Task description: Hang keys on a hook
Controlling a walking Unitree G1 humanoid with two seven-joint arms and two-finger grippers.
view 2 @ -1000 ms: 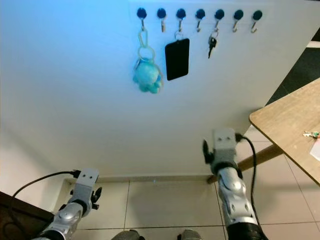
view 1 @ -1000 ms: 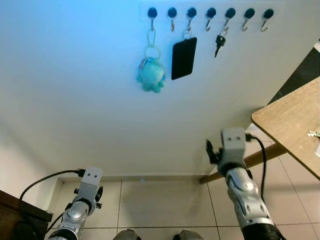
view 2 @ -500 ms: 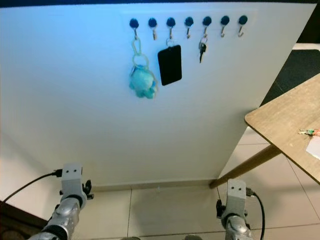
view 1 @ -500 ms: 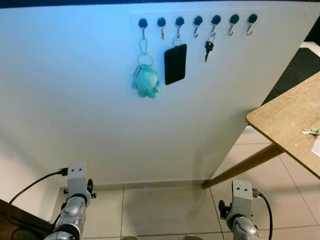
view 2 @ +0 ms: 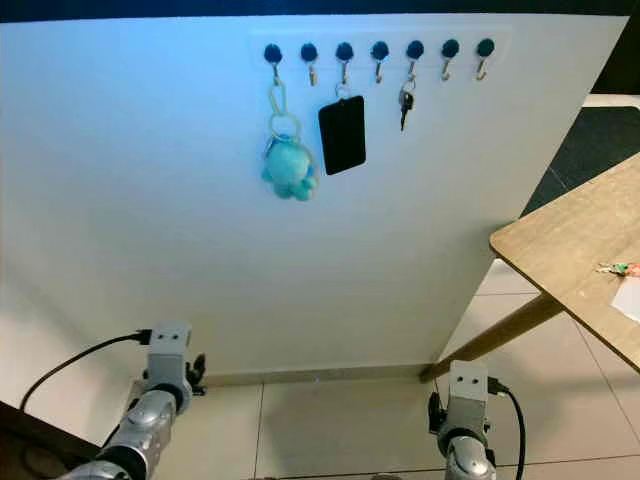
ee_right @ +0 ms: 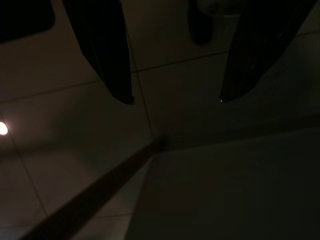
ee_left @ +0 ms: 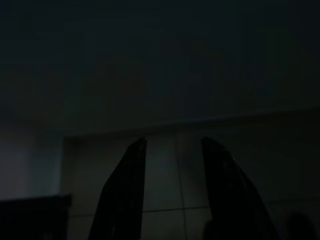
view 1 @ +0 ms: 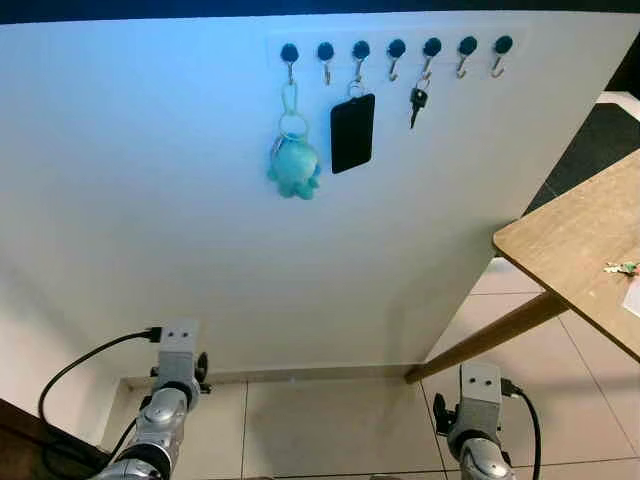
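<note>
Nearest to me, both silver arms hang low at the bottom of the head views. Through the left wrist camera I see the left gripper [ee_left: 172, 145], its two long black tapered fingers standing apart with nothing between them, over a very dark tiled floor [view 1: 330, 430]. The right gripper [ee_right: 175, 100] also has its fingers spread wide and empty above dim square tiles with thin grout lines, and a slanting wooden table leg [view 1: 490, 335] crosses below them. A black cable loops from the left wrist.

The floor is pale glossy tile, running to a low skirting strip at the foot of a smooth white wall panel [view 1: 200, 220]. On my right, the corner of a wooden table [view 1: 570, 245] with a light grain top juts in, and a small greenish bunch, perhaps keys [view 1: 620, 267], lies on it near a white slip of paper; it is too small for me to be sure.

Farthest, high on the panel, is a row of seven hooks [view 1: 397, 50] with round dark knobs and small metal curls. A fuzzy teal plush charm [view 1: 293, 168] hangs from the first hook on a pale loop and ring, a flat black rectangular tag [view 1: 352, 133] from the third, and a small dark key [view 1: 416, 98] from the fifth.
</note>
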